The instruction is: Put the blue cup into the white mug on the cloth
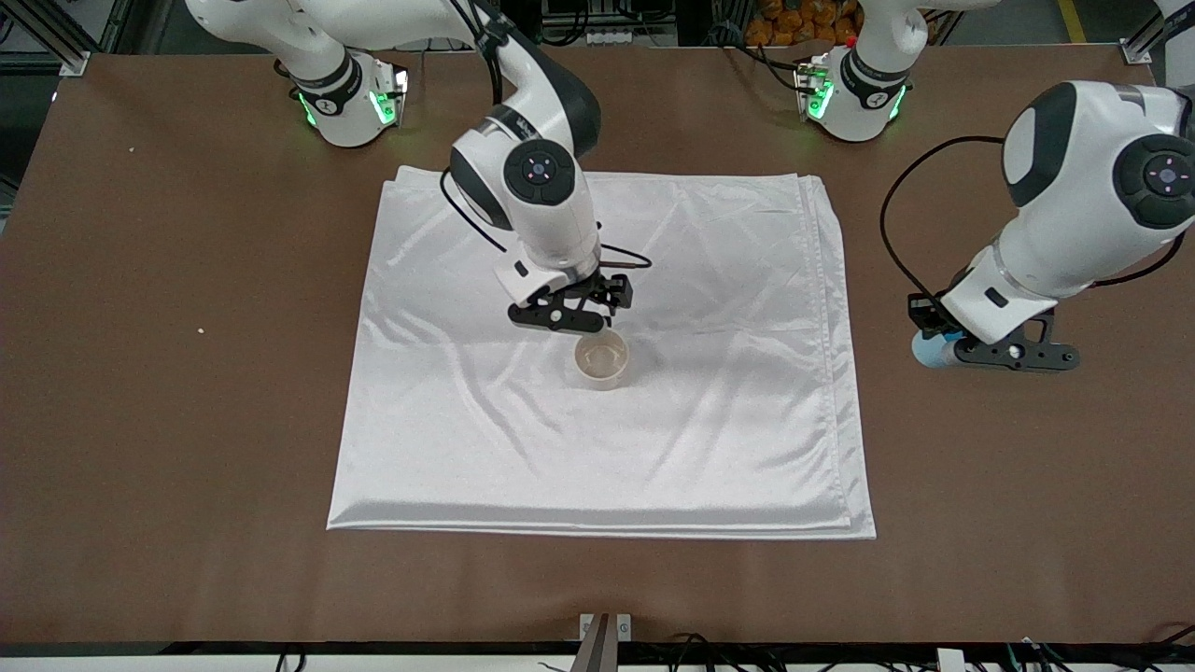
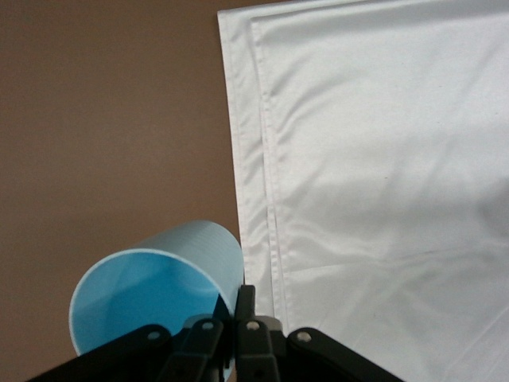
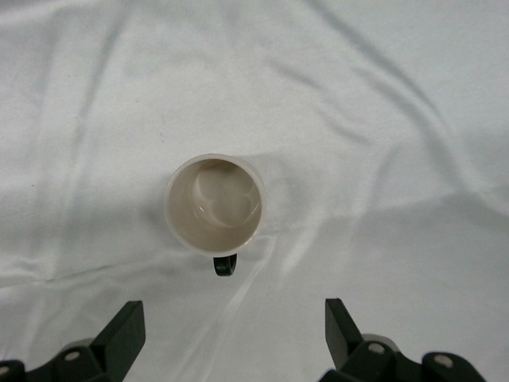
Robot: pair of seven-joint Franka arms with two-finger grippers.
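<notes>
The white mug stands upright and empty near the middle of the cloth. In the right wrist view the mug shows its dark handle, and the cloth fills that view. My right gripper is open high above the cloth over the mug, its fingertips wide apart and empty. My left gripper is shut on the rim of the blue cup, high over the bare table off the cloth's edge at the left arm's end. In the left wrist view the cup is pinched between the fingers.
The brown table surrounds the cloth on every side. The cloth's layered edge lies close beside the blue cup. Both arm bases stand along the table's back edge. A black cable loops by the left arm.
</notes>
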